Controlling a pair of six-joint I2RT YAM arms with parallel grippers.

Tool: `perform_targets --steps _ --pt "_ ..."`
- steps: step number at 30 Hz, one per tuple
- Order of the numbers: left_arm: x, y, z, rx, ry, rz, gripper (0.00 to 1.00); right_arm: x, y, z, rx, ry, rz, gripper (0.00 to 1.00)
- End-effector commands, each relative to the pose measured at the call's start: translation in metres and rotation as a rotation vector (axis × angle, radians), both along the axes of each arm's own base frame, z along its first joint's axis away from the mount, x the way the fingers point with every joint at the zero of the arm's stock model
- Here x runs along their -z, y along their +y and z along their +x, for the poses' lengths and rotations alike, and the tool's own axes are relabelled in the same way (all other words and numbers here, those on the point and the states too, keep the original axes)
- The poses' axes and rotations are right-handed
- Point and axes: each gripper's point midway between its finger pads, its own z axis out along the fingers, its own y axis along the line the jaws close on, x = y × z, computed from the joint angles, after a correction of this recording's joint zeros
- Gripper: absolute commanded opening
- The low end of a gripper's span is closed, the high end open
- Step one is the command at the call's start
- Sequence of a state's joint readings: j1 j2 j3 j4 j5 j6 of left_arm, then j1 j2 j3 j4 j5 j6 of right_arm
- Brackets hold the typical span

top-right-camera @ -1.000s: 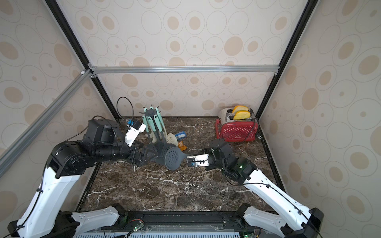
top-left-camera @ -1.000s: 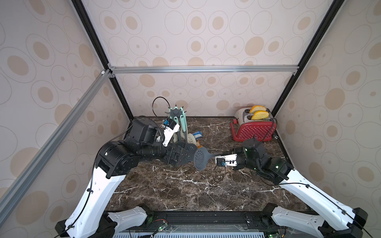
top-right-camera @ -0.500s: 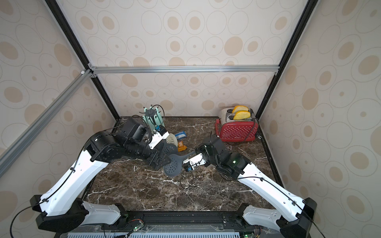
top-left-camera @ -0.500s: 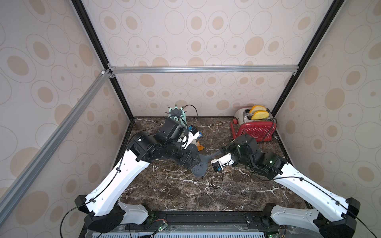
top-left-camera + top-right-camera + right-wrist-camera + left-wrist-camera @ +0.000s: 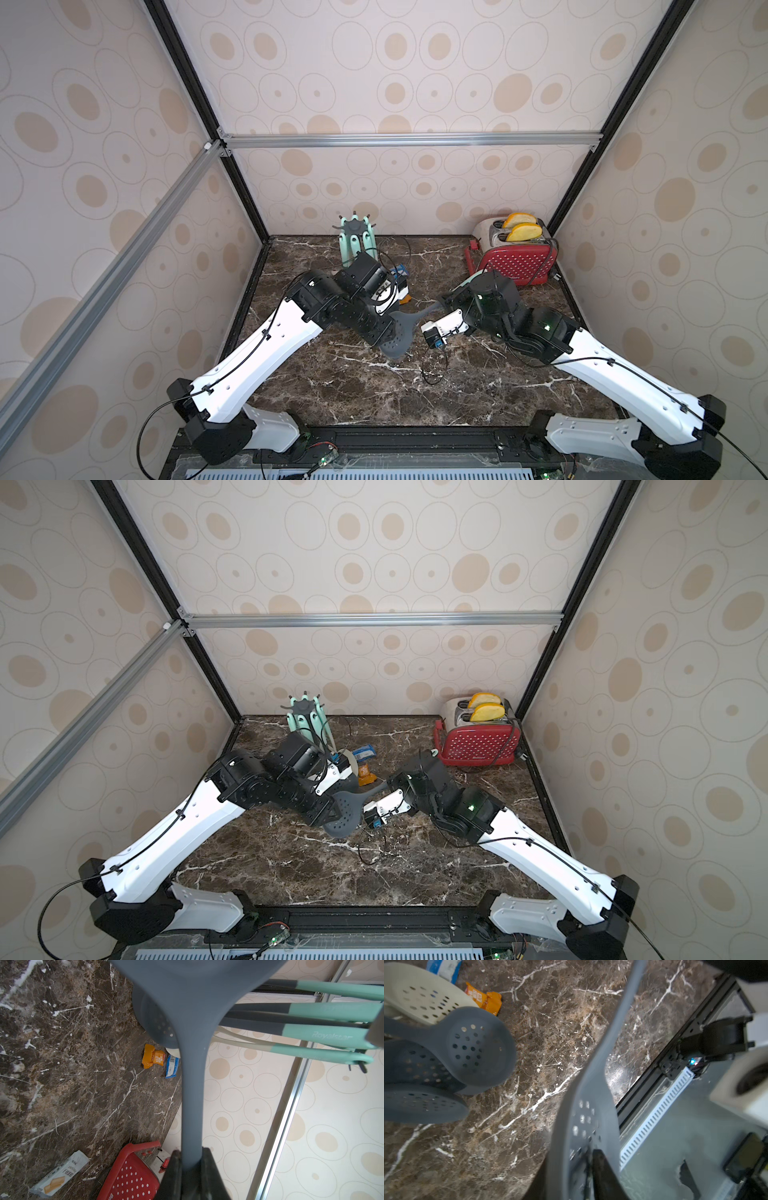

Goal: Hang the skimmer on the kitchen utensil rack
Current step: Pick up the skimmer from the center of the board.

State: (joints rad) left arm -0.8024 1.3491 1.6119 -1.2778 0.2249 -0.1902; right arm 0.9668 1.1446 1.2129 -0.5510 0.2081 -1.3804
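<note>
While the grey skimmer is being held at both ends above the marble table, the hanging is not yet happening.

Back left, the kitchen utensil rack is standing (mint-handled utensils dangling from its crown), well apart from the skimmer. The left gripper is pinching shut on the perforated head; the right gripper is clamping the grey stem. Pickup seems done; carrying it over and hooking it are remaining.

Bright, even light, faint shadows; top views bow at the edges; the skimmer blurs close up in both wrist views.
</note>
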Motion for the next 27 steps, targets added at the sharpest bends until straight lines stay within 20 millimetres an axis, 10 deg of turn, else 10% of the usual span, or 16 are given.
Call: perform_targets --steps 1,4,7,8,21,27 --pt "-0.011 0.001 -0.008 0.029 -0.030 -0.036 0.00 -0.022 0.009 0.001 0.005 -0.025 0.081 0.00" --pt "-0.016 0.004 -0.006 0.003 -0.060 -0.051 0.00 -0.029 0.009 -0.001 0.009 -0.019 0.122 0.19" --pt "-0.022 0.011 -0.002 -0.055 -0.102 -0.076 0.00 -0.043 0.007 -0.005 0.029 0.000 0.222 0.93" --pt "-0.025 0.015 0.000 -0.084 -0.118 -0.081 0.00 -0.050 0.005 -0.009 0.038 0.016 0.278 1.00" --pt "-0.056 0.044 -0.006 -0.302 -0.247 -0.351 0.00 -0.120 -0.053 -0.015 0.477 0.807 1.351 0.95" --pt "-0.064 0.041 -0.010 -0.309 -0.248 -0.433 0.00 -0.145 -0.034 -0.028 0.379 1.314 1.528 0.89"
